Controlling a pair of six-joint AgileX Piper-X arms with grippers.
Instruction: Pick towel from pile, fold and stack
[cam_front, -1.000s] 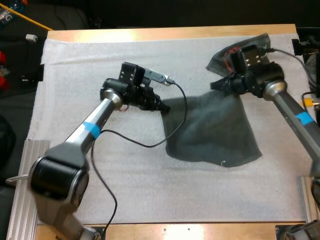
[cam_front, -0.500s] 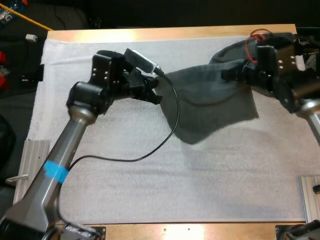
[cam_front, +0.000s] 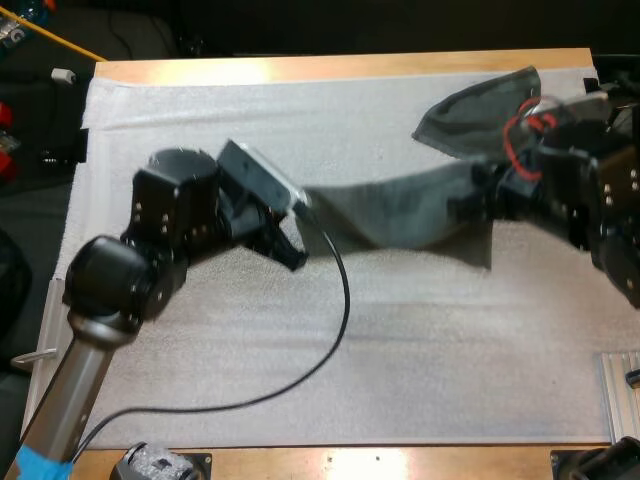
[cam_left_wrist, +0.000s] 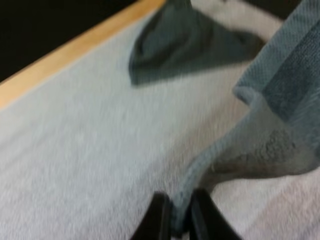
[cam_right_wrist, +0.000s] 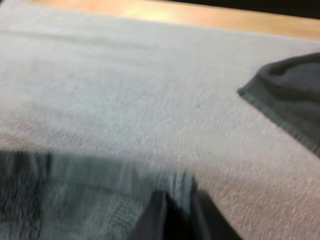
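Grey-green towel (cam_front: 400, 215) between left hand (cam_left_wrist: 175, 220) and right hand (cam_right_wrist: 179, 216)

A dark grey-green towel (cam_front: 410, 212) hung stretched above the white mat (cam_front: 300, 350) as a sagging band. One end was pinched in the left hand (cam_front: 300, 208) and the other in the right hand (cam_front: 488, 198), with its terry edge pressed between the black fingers at each end (the loose lower part drooped deepest towards the right end). A second towel (cam_front: 472, 105) of the same colour lay crumpled on the mat near its far right corner, just beyond the stretched towel's right end.
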